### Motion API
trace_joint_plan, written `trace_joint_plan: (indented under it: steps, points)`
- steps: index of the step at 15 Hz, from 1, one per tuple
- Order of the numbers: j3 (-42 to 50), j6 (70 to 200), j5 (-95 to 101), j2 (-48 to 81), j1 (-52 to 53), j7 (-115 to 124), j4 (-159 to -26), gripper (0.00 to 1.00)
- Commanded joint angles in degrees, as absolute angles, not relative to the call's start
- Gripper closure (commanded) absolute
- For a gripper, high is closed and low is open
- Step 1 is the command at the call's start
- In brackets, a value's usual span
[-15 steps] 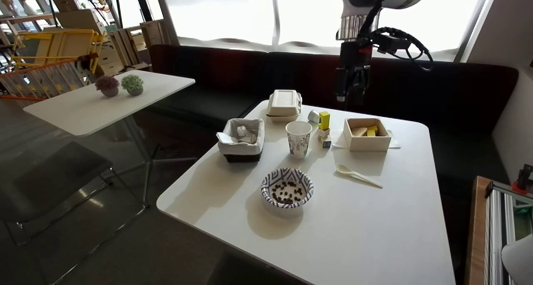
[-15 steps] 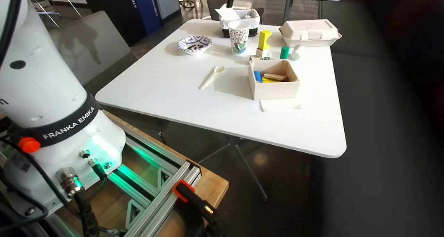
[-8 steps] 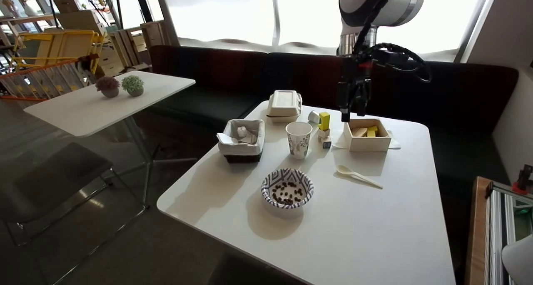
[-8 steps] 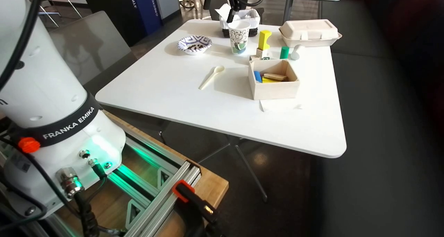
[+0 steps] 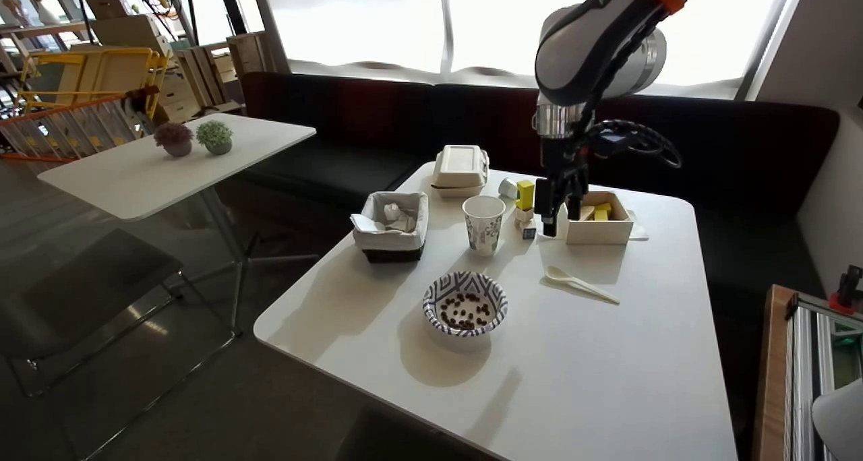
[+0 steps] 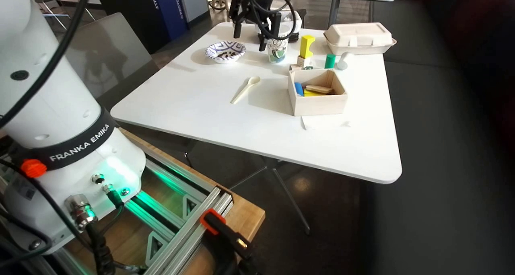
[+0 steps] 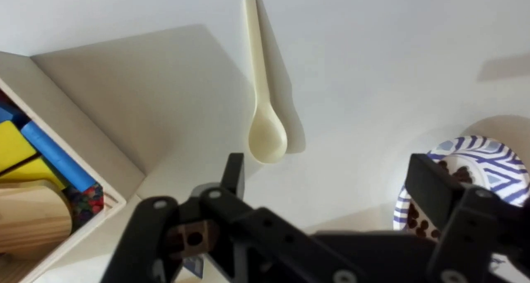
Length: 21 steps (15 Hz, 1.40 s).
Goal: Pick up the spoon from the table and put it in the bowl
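In the wrist view the claw (image 7: 333,173) is spread wide and has hold of nothing. The spoon (image 7: 267,136) lies on the table (image 7: 352,63), its scoop end toward the claw and its handle pointing away. The bowl (image 7: 503,171) is partly hidden behind the claw and has small dark pieces (image 7: 462,174) in it. A box (image 7: 78,132) at the left edge holds blue and yellow blocks (image 7: 58,157).

In an exterior view the claw hangs, tips down, over the table and covers the left side of the box. The spoon lies well apart from the bowl. A paper cup (image 5: 484,228) stands upright near a lined basket (image 5: 398,242).

In an exterior view the claw hides part of the cup. A closed takeout box (image 6: 358,40) sits near a green block (image 6: 330,61).
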<state>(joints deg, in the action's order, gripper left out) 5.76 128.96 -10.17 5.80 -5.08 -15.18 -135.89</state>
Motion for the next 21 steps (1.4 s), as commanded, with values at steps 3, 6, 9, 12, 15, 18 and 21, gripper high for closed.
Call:
trace_joint_plan:
  steps: [3, 6, 9, 12, 15, 18, 21]
  points:
    - [5.1, 136.3, -9.8, 10.3, -6.2, -15.9, -138.8, 0.0]
    - [5.0, 136.6, -9.5, 11.7, -6.7, -16.2, -138.8, 0.0]
    - [5.0, 136.1, -9.3, 12.3, -6.9, -16.2, -138.7, 0.0]
    - [5.1, 135.4, -8.4, 12.6, -6.9, -15.4, -138.5, 0.0]
    - [5.1, 134.7, -8.0, 12.7, -7.0, -15.4, -138.4, 0.0]
    - [5.1, 134.0, -8.1, 12.9, -7.2, -15.3, -138.3, 0.0]
    - [5.1, 133.4, -8.0, 13.0, -7.2, -15.2, -138.3, 0.0]
